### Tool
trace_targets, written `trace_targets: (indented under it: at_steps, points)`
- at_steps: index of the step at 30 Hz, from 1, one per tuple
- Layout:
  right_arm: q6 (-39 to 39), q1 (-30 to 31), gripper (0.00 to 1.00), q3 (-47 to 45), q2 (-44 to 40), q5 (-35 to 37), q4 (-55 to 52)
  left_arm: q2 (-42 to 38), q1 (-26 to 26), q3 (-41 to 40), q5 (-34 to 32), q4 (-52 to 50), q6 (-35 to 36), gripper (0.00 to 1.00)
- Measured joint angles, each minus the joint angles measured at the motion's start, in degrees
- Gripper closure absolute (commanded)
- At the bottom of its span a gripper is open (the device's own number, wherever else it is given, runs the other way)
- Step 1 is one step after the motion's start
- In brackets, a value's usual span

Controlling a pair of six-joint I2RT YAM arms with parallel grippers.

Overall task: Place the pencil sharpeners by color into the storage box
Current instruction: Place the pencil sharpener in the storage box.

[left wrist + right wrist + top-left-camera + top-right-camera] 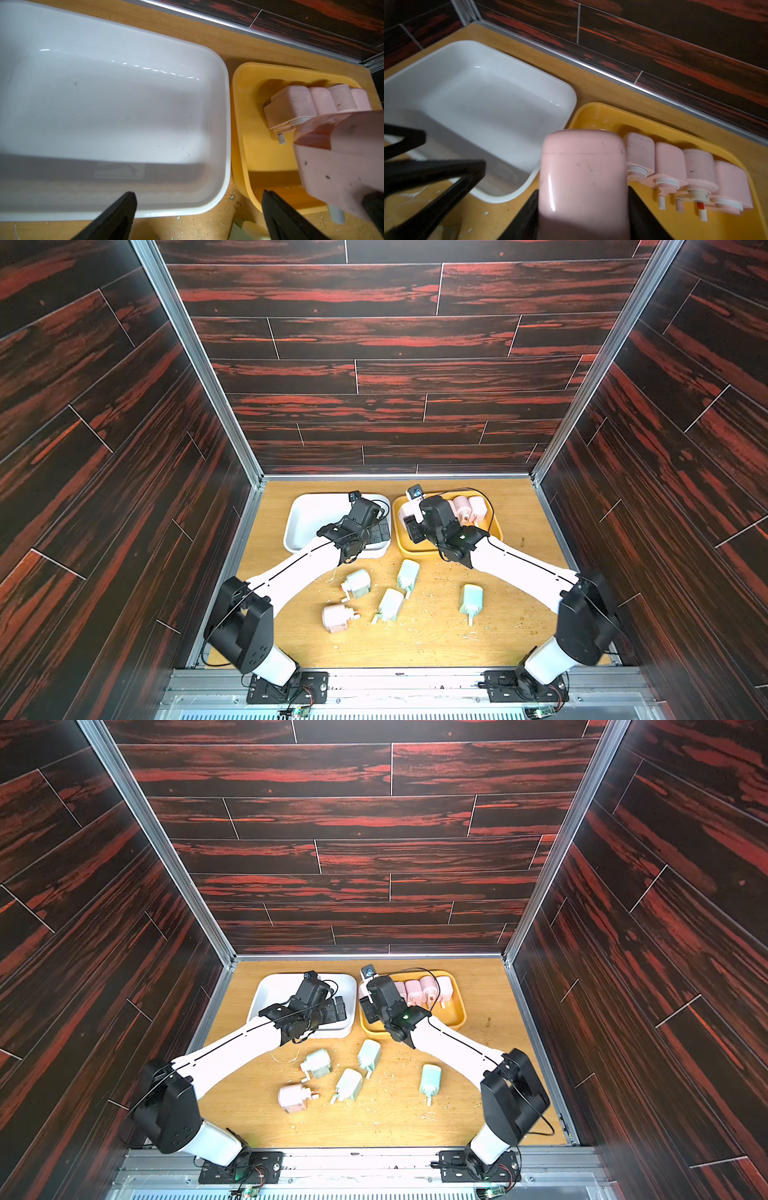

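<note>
My right gripper [583, 191] is shut on a pale pink pencil sharpener [581, 166], held above the left end of the yellow storage box [496, 531]. Several more pink sharpeners [670, 162] stand in a row inside that box. My left gripper [199, 194] is open and holds nothing, hovering over the near right corner of the white storage box [307, 514], whose visible floor is bare. On the table lie several mint green sharpeners [408, 574] [471, 599] and one pink sharpener [336, 617].
Pencil shavings are scattered over the wooden table [436, 635] near the loose sharpeners. The two boxes sit side by side against the back wall. Dark wood-pattern walls close in the left, right and back sides.
</note>
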Motion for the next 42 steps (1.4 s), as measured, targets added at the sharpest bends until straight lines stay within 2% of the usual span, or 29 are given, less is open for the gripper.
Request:
trace_targets:
  at_steps: [5,14,18,26,36,42]
  points:
    - [2.93,-0.46,1.0,2.49,3.5,5.81,-0.59,3.45,0.09,1.84,0.61,1.18,0.02,0.0]
    - [6.97,-2.08,1.0,9.22,10.97,8.13,-2.56,12.02,0.57,7.3,5.07,2.71,-0.2,0.0]
    - [8.02,-3.54,1.0,9.81,13.16,7.76,-2.71,14.88,0.79,8.13,5.29,2.62,-0.42,0.0]
    - [9.18,-4.87,1.0,18.21,22.1,10.38,-5.97,21.97,1.55,12.22,6.97,2.08,-0.85,0.0]
    - [10.86,-4.59,1.0,26.34,27.98,11.91,-11.56,24.57,2.12,15.34,8.37,1.05,-1.55,0.0]
    - [11.78,-4.61,0.88,28.5,30.62,11.69,-14.25,25.14,2.51,15.37,8.5,0.83,-2.51,0.0]
